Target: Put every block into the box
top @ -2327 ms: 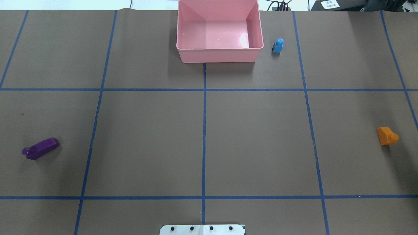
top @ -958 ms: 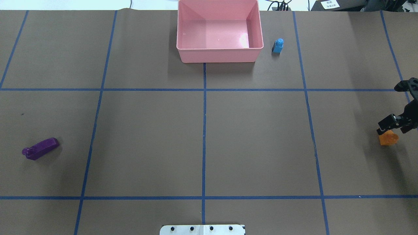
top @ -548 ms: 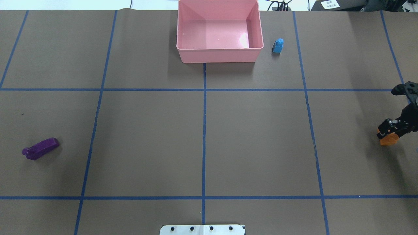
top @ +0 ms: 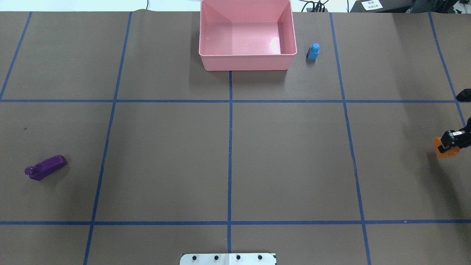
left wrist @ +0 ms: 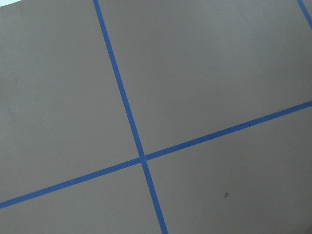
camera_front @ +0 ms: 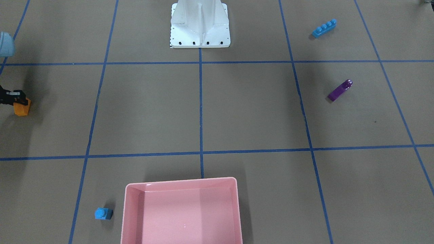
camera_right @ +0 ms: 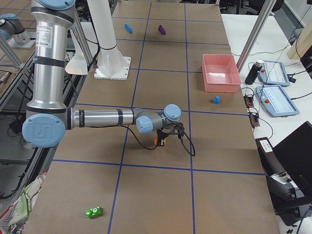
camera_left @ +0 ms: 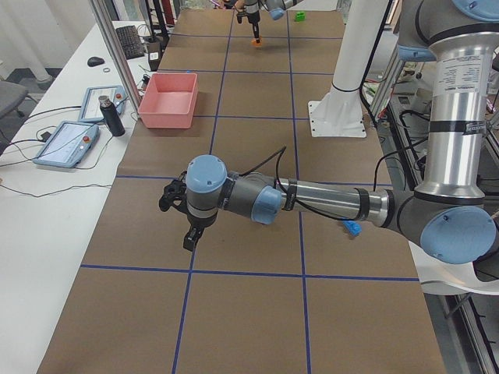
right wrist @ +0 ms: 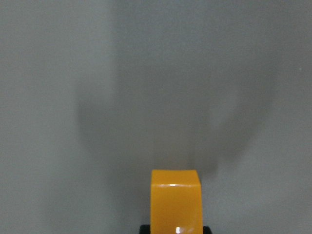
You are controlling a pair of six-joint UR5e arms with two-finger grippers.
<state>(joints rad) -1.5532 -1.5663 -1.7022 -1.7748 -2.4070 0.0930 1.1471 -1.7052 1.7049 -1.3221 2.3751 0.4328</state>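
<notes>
Bricks lie scattered over the table [top: 287,154]. The right jaws are clenched on the orange block [top: 447,152] at the far 3 o'clock edge of the overhead view. The right wrist camera shows that block low in its frame, with a soft shadow on the table beyond it. Whether it touches the table I cannot tell.

The pink box [top: 247,63] stands at 12 o'clock against the far edge. The blue one-stud cube [top: 313,51] stands upright just beside the box's 3 o'clock wall, not touching it. The purple wedge [top: 45,168] lies well apart, toward 8 o'clock.

In the front-facing view the long blue bar [camera_front: 324,27] lies at 1 o'clock, to the 3 o'clock side of the white pedestal base [camera_front: 200,30]. The green block [camera_right: 92,212] lies near the table's end on the robot's right.

The left arm [camera_left: 312,199] reaches over the opposite end. The left jaws show only in a side view, so I cannot tell whether they are released or clenched.
</notes>
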